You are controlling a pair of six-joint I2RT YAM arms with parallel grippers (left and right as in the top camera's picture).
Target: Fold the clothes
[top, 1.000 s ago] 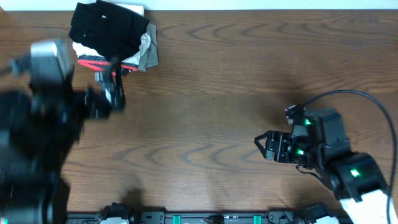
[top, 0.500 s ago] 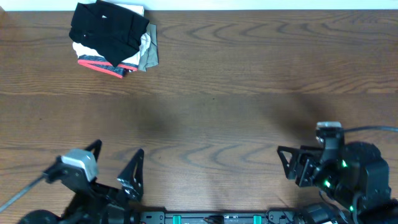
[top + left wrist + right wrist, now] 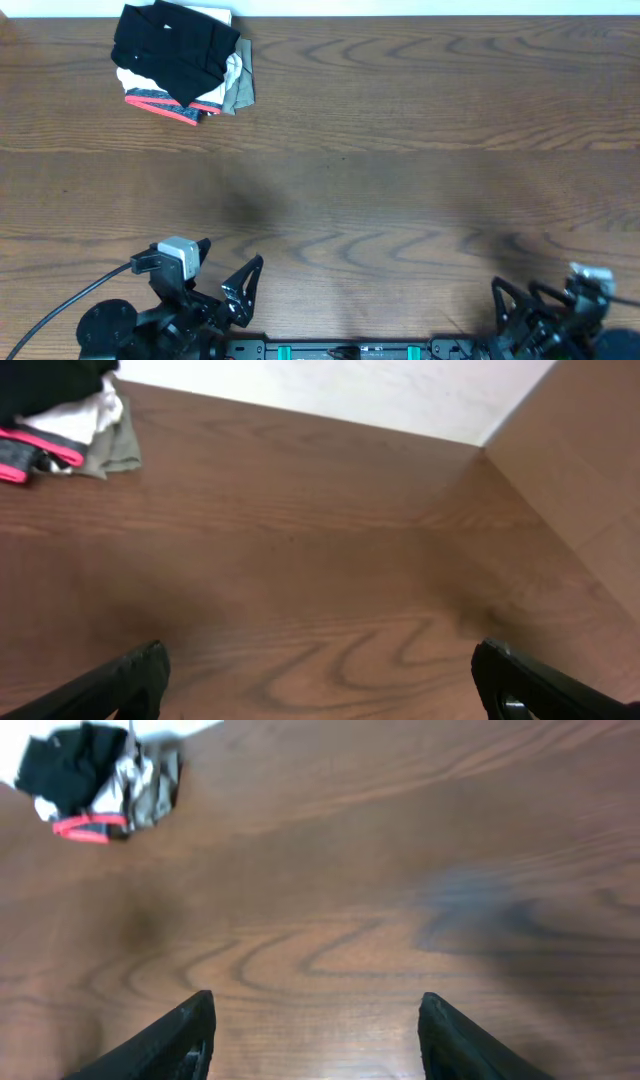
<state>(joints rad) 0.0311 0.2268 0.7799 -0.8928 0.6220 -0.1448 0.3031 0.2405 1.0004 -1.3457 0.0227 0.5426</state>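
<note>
A stack of folded clothes (image 3: 180, 58), black on top with white, olive and red-edged pieces under it, sits at the table's far left corner. It also shows in the left wrist view (image 3: 60, 420) and the right wrist view (image 3: 100, 785). My left gripper (image 3: 222, 285) is open and empty at the table's front edge, left of centre; its fingertips (image 3: 320, 680) frame bare wood. My right gripper (image 3: 520, 305) is open and empty at the front right edge; its fingertips (image 3: 315, 1030) frame bare wood too. Both are far from the stack.
The wooden table (image 3: 380, 150) spreads between the stack and the grippers. A white wall (image 3: 350, 390) borders the far edge. A black rail (image 3: 340, 350) runs along the front edge between the arm bases.
Both arms have pulled back to the front edge. The left arm left the stack at the far left and swung down; the right arm withdrew from the middle right. The stack has not moved.
</note>
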